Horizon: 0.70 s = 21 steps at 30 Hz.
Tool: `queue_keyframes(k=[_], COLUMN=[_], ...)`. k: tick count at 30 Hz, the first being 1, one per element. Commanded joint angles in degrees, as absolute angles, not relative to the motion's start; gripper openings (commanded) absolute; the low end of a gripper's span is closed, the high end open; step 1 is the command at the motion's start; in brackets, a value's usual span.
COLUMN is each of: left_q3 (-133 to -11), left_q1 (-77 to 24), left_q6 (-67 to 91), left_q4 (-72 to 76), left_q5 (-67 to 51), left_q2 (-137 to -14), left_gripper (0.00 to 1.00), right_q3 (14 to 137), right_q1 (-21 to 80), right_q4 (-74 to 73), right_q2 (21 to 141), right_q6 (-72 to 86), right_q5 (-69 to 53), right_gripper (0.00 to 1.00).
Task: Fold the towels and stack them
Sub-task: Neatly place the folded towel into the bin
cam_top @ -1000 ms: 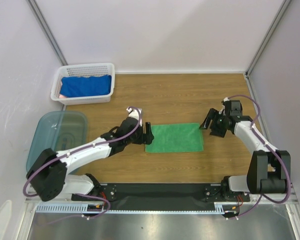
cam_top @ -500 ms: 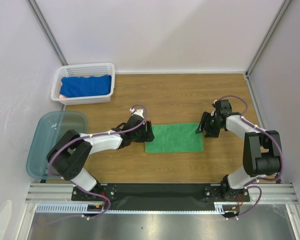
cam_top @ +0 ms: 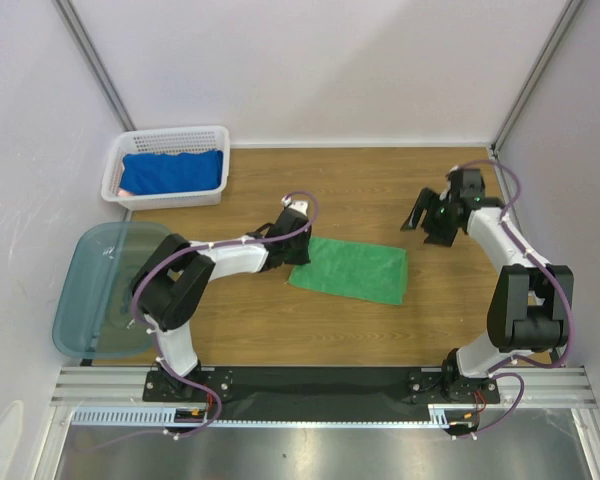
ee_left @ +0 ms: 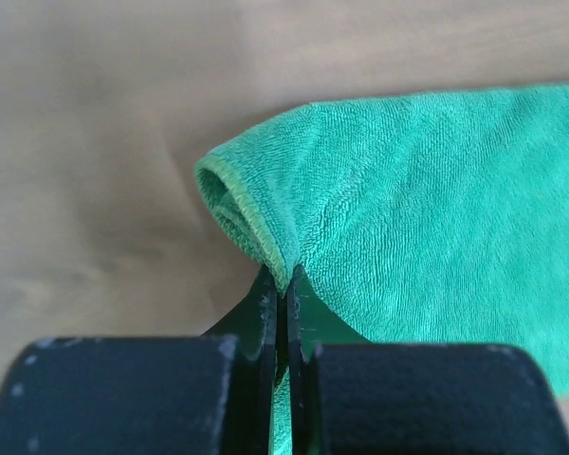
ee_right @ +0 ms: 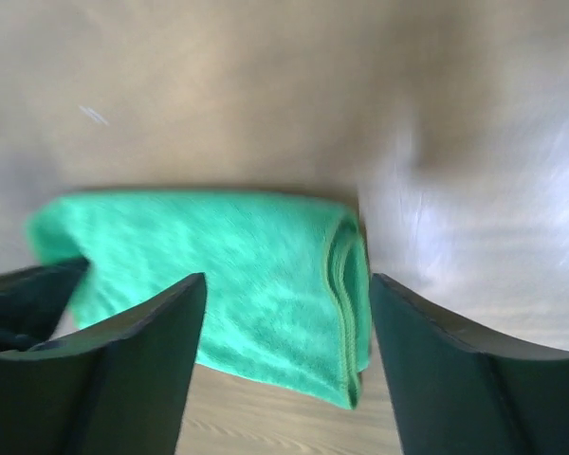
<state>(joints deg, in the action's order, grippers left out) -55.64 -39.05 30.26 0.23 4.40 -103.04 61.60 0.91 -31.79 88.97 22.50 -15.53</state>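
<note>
1. Green towel [cam_top: 350, 270] folded into a narrow rectangle and lying mid-table [cam_top: 380, 190], skewed so its left end sits farther back, probably from the grip at that end.
2. Left gripper [ee_left: 283, 284] pinched fully shut on the towel's left hem, with cloth bunched into a rounded lip just past the jaws. Held at the very edge, most likely to drag the folded towel away toward the back.
3. Right gripper [cam_top: 427, 225] spread wide and holding nothing, poised beyond the towel's right end and apart from the cloth. Seemingly kept clear to leave the fabric free, or ready to take the right edge.
4. Blue towel [cam_top: 172, 172] heaped in the white basket [cam_top: 165, 135] at the far left, not yet dealt with. Teal tub [cam_top: 110, 290] at the left edge. Pink towel not clearly visible.
</note>
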Motion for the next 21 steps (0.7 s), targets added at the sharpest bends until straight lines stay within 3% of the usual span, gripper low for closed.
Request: queue_keyframes(k=[1, 5, 12, 21], left_q3=[-64.1, -76.0, -90.5, -111.0], left_q1=[-37.0, -34.3, -27.7, -17.5], left_q6=[20.3, 9.2, 0.8, 0.2], left_q4=[-7.6, -11.6, -14.8, -24.3], left_q5=[12.1, 16.7, 19.7, 15.0], left_q2=[-105.7, -110.9, -116.8, -122.0], left_gripper=[0.0, 0.0, 0.0, 0.0], right_q3=[70.6, 74.4, 73.5, 64.7], right_q1=[-1.5, -2.8, -5.1, -3.7], right_q4=[-35.7, -35.2, -31.3, -20.7], right_q2=[86.2, 87.0, 89.1, 93.2], right_q6=[23.2, 24.2, 26.6, 32.5], right_q5=[-15.0, -10.6, -9.1, -9.1], right_gripper=[0.78, 0.9, 0.99, 1.0])
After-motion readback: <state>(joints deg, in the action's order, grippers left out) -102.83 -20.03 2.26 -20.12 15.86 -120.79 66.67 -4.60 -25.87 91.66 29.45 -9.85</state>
